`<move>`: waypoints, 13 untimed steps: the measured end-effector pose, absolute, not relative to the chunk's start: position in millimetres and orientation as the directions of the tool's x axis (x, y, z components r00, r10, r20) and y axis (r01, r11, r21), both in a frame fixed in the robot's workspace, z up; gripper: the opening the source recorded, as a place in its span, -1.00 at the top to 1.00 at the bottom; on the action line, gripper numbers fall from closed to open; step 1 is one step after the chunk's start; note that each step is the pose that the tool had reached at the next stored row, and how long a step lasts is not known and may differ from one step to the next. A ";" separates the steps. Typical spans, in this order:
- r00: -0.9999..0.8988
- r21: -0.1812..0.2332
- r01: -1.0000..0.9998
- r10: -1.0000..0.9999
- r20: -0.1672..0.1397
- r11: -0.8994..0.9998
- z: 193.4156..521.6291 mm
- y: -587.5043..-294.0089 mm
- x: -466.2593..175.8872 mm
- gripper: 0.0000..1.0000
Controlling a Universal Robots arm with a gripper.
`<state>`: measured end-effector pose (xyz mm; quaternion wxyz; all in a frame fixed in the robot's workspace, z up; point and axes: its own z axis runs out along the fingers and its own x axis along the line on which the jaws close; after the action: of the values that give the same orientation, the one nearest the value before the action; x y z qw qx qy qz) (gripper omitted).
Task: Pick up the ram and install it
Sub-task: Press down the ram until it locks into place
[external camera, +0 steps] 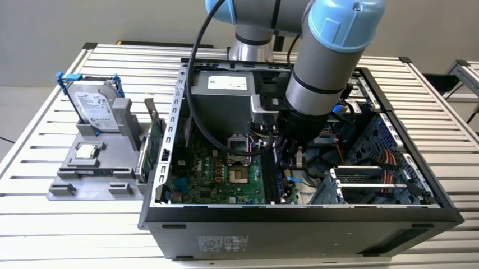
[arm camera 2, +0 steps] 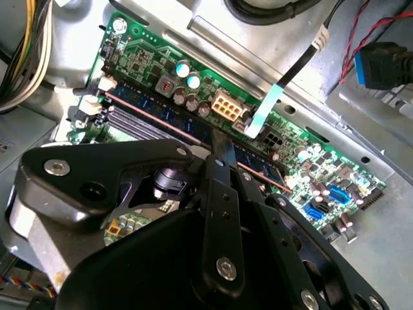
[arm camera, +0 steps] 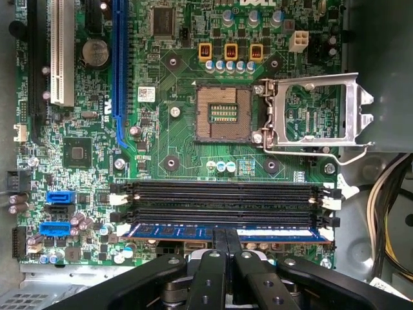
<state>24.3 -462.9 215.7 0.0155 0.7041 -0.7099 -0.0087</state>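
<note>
Exterior view: open PC case [external camera: 299, 216] lies on a slatted metal table [external camera: 45, 224], filling centre and right of frame. The arm [external camera: 329, 67] comes down from the top centre into the case, w/ the gripper [external camera: 288, 162] low over the green motherboard [external camera: 217, 174], just right of the frame's middle. At the left of the frame, a grey holder tray [external camera: 93, 179] carries an upright hard drive [external camera: 97, 112] and a small square silver processor chip [external camera: 87, 150]. A green expansion card [external camera: 155, 145] stands on edge between tray and case wall.

First wrist view: the ram [arm camera: 226, 232] sits along the fourth memory slot, lower centre of frame, running nearly full width of the slot; it reads as a blue strip w/ small chips. Three empty black slots [arm camera: 226, 190] lie just above it in frame. The gripper [arm camera: 226, 242] is closed down on the ram's mid-length, its two dark fingers [arm camera: 215, 271] close together w/ tips meeting the stick's top edge. Empty cpu socket [arm camera: 224, 113] w/ its metal latch frame [arm camera: 313, 113] swung open shows in upper centre.

Second wrist view: the gripper [arm camera 2: 222, 152] tip touches the ram [arm camera 2: 161, 116] at centre frame; the stick runs diagonally from upper left to centre right, beside a white connector [arm camera 2: 226, 106]
</note>
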 end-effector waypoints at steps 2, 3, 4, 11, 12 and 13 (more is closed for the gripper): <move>-0.008 0.034 -0.999 -1.000 0.011 0.008 216.9 -462.7 24.3 1.00; -0.008 0.034 -0.999 -1.000 0.010 0.008 217.9 -462.6 24.3 1.00; -0.008 0.035 -0.999 -1.000 0.017 0.009 221.3 -461.3 24.6 1.00; -0.008 0.039 -0.999 -0.999 0.031 0.009 227.6 -460.6 24.8 1.00; -0.008 0.039 -0.999 -0.999 0.031 0.009 227.6 -460.6 24.8 1.00; -0.008 0.039 -0.999 -0.999 0.031 0.009 227.6 -460.6 24.8 1.00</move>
<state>24.8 -460.6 227.6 0.0245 0.7038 -0.7099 -0.0028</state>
